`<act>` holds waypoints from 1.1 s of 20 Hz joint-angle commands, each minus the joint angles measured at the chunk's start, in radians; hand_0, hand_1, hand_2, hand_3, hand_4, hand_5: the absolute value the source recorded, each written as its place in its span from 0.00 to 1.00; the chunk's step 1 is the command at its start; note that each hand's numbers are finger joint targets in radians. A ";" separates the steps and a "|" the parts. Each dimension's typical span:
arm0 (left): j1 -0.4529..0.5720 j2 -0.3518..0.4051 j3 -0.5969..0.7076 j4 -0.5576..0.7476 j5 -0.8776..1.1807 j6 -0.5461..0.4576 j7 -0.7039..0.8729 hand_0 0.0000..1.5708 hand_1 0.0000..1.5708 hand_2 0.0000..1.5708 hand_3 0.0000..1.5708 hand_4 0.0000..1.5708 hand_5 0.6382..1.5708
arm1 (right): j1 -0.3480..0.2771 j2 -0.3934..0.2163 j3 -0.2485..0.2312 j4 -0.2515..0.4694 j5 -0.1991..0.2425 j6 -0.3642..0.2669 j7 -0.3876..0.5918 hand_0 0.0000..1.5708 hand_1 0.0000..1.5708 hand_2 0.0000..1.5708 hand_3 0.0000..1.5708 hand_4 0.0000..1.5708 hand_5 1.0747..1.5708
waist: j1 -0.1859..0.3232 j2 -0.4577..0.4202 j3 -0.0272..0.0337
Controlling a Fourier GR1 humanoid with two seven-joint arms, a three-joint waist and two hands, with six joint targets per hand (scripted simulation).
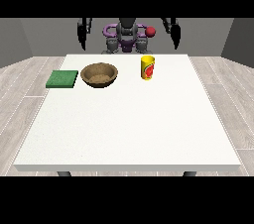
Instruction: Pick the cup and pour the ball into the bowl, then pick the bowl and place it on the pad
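A yellow cup (pixel 147 67) with a red mark stands upright on the white table (pixel 129 129), right of centre at the back. A small red ball shows at the back; the inside of the cup is hidden. A brown bowl (pixel 99 75) sits to the cup's left, and a flat green pad (pixel 62 79) lies left of the bowl near the table's edge. The hand at the view's left (pixel 82 40) and the hand at the view's right (pixel 175 38) both hang beside the robot's body, behind the table's far edge, well apart from the cup and the bowl.
The table's near half is bare white surface. A small red ball (pixel 150 31) shows by the robot's torso (pixel 127 37). Wooden floor surrounds the table on all sides.
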 commanded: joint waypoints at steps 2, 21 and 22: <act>-0.008 0.029 0.008 -0.067 0.005 -0.006 0.048 0.00 0.00 0.00 0.00 0.00 0.99 | -0.005 -0.028 -0.010 -0.066 -0.005 0.001 0.052 0.00 0.00 0.00 0.00 0.00 1.00 | -0.002 -0.179 0.0050; -0.179 0.027 0.175 -0.039 0.135 -0.011 -0.053 0.00 0.00 0.00 0.00 0.00 0.96 | -0.052 -0.108 -0.198 -0.084 -0.204 0.166 -0.013 0.00 0.00 0.00 0.00 0.00 1.00 | -0.094 0.038 0.0088; -0.145 0.014 0.151 -0.052 0.127 -0.027 -0.082 0.00 0.00 0.00 0.00 0.00 0.95 | -0.020 -0.115 -0.234 -0.008 -0.186 0.194 -0.120 0.00 0.00 0.00 0.00 0.00 1.00 | -0.074 0.041 0.0091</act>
